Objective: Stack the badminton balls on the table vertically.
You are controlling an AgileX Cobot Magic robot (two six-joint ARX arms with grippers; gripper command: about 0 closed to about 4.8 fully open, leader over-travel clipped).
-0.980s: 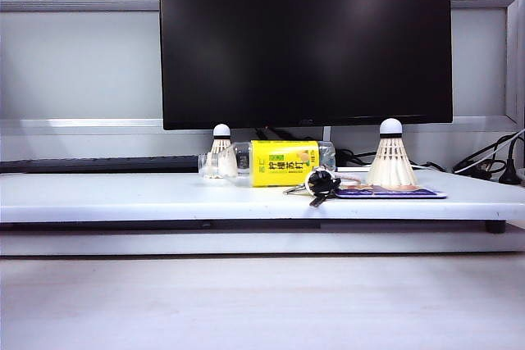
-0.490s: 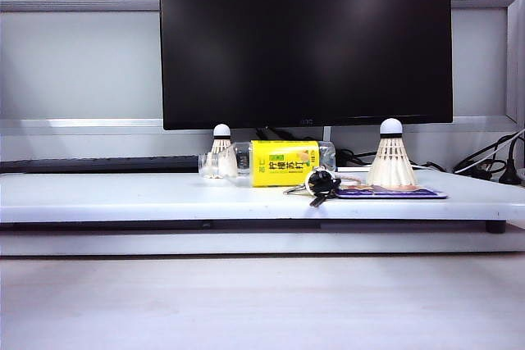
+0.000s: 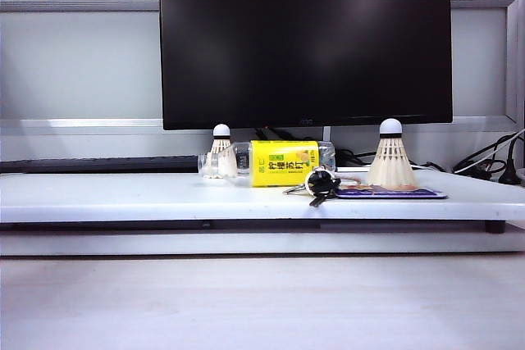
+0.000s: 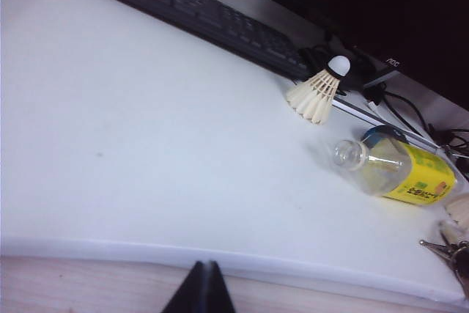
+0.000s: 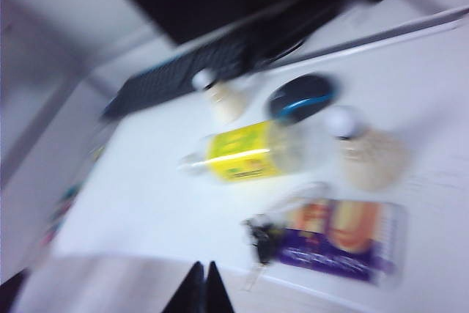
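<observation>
Stacking not begun: two badminton balls [image 3: 390, 156] [image 3: 220, 152] upright, well apart on table [image 3: 123, 196]; left gripper [image 4: 201, 287] and right gripper [image 5: 200, 287] closed, empty, near edge.

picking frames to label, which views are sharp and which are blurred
Exterior view: sharp, evenly lit, both shuttlecocks crisp, monitor with faint sheen. Left wrist view: sharp, left gripper shut. Right wrist view: heavily motion-blurred, bottle smeared, right gripper shut.
</observation>
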